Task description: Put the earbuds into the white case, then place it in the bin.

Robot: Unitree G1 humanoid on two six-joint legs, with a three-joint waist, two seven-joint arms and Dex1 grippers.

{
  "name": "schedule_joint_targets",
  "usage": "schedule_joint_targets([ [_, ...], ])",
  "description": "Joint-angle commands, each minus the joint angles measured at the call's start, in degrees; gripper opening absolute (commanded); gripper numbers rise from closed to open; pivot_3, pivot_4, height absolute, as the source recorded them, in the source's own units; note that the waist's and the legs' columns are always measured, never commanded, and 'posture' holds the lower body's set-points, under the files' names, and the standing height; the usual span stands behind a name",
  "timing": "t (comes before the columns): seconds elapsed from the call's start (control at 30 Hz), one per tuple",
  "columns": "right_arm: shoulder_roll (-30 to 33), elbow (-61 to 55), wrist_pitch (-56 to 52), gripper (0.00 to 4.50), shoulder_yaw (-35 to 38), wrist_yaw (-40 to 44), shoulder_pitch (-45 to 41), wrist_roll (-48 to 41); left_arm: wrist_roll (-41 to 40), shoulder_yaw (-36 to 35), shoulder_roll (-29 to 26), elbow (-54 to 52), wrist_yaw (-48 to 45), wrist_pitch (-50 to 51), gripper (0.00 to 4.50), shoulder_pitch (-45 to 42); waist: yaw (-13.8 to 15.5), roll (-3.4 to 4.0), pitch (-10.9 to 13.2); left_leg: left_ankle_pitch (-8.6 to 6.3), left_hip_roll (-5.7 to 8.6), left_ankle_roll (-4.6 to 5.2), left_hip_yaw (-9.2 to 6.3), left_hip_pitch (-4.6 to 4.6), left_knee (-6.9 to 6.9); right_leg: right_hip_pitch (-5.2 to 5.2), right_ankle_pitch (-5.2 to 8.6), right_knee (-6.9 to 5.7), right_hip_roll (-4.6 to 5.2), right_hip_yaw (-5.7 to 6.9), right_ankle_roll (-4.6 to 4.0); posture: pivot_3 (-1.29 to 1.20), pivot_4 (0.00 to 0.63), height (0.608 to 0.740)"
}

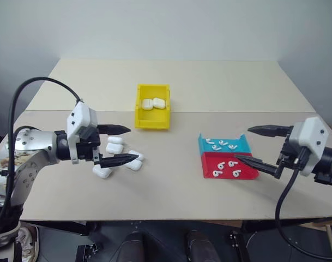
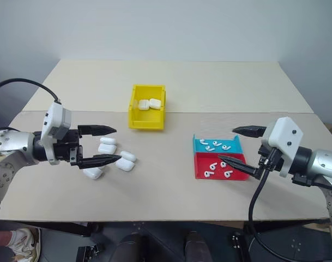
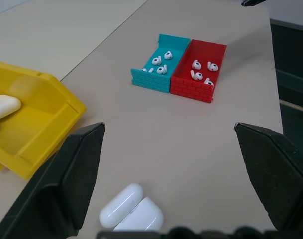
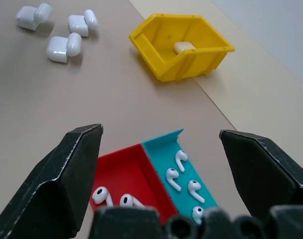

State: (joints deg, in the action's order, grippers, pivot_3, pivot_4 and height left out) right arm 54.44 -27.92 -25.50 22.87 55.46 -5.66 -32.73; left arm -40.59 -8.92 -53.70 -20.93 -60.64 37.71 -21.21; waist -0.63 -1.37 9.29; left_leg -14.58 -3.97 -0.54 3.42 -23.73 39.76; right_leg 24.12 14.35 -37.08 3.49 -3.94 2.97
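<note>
The yellow bin (image 1: 152,113) stands near the middle of the table, open at the top, with two closed white cases (image 1: 153,103) lying side by side against its far wall. To the robot's right sit two shallow trays joined along one side: the teal tray (image 1: 222,144) farther away and the red tray (image 1: 229,166) nearer, each holding four or so loose earbuds (image 1: 217,145), glossy white with short stems, scattered at varied angles and far smaller than a case. On the robot's left, a cluster of white cases (image 1: 115,148) rests on the bare tabletop, well apart from the bin and the trays; they are rounded, glossy and pebble-shaped, and in the right wrist view several stand with their flip lids open. The table (image 1: 171,180) is a pale beige surface made of two boards meeting at a seam running across it right under the bin, set against a plain light wall. The left gripper (image 1: 120,144) hovers over the case cluster with its two black fingers spread wide and nothing between them. The right gripper (image 1: 259,146) hangs just beside the trays, fingers likewise spread wide and holding nothing.
</note>
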Motion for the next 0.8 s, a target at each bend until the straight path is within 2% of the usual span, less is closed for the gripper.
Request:
schedule_joint_targets([
  [0.03,0.1,0.3,1.3,4.44,0.1,0.0,-1.5,-0.2,-0.9,-2.3,-0.4,-1.8,0.7,0.4,4.5,0.3,0.0,0.0,0.0,0.0,0.0,0.0,0.0,0.0,-0.01,0.0,0.0,0.0,0.0,0.0,0.0,0.0,0.15,0.74],
  [0.23,0.0,1.3,1.4,4.44,-1.1,0.3,-3.5,-0.3,-2.0,-2.9,-5.1,-4.8,0.8,5.7,4.5,1.2,-0.1,-0.01,0.0,0.0,-0.01,0.0,0.0,0.0,0.0,0.02,0.0,-0.01,0.0,0.0,0.0,0.0,0.15,0.74],
  [0.37,-0.3,2.3,1.6,4.44,-2.3,0.5,-4.6,-0.1,-1.3,-2.7,-7.9,-9.0,4.7,9.1,4.5,0.9,0.0,-0.01,0.0,0.0,-0.01,0.0,0.01,-0.01,-0.01,0.01,0.0,0.0,0.0,0.0,0.0,0.0,0.15,0.74],
  [0.47,0.0,3.1,1.8,4.44,-3.8,0.5,-6.5,0.7,-3.5,-1.8,-9.9,-9.5,6.1,14.5,4.5,-2.2,0.0,-0.02,0.0,0.0,-0.01,0.0,0.0,0.0,0.0,0.01,0.0,-0.02,0.0,0.0,0.0,0.0,0.15,0.74],
  [0.57,0.5,2.9,0.9,4.44,-3.8,0.8,-7.6,0.0,-7.5,2.4,-11.6,-7.7,11.3,31.8,4.5,-10.2,0.3,-0.03,0.0,0.0,0.0,0.0,-0.02,0.01,0.02,0.01,0.0,-0.05,-0.01,0.01,0.0,0.0,0.15,0.74],
  [0.67,0.5,2.0,0.3,4.44,-3.3,0.7,-7.3,-0.4,-8.5,7.0,-13.7,-7.1,10.9,39.2,4.5,-15.4,0.2,-0.03,0.0,0.0,0.01,0.0,-0.02,0.01,-0.01,0.0,0.01,-0.01,0.0,0.0,0.02,0.0,0.15,0.74],
  [0.8,-0.4,0.6,0.0,4.44,-2.8,-0.4,-5.5,-0.6,-9.1,12.4,-10.1,-3.4,16.2,53.9,4.5,-22.8,0.3,-0.04,0.0,-0.01,0.01,0.03,-0.03,-0.05,-0.01,0.07,0.03,-0.03,-0.03,0.01,0.0,0.0,0.15,0.74],
])
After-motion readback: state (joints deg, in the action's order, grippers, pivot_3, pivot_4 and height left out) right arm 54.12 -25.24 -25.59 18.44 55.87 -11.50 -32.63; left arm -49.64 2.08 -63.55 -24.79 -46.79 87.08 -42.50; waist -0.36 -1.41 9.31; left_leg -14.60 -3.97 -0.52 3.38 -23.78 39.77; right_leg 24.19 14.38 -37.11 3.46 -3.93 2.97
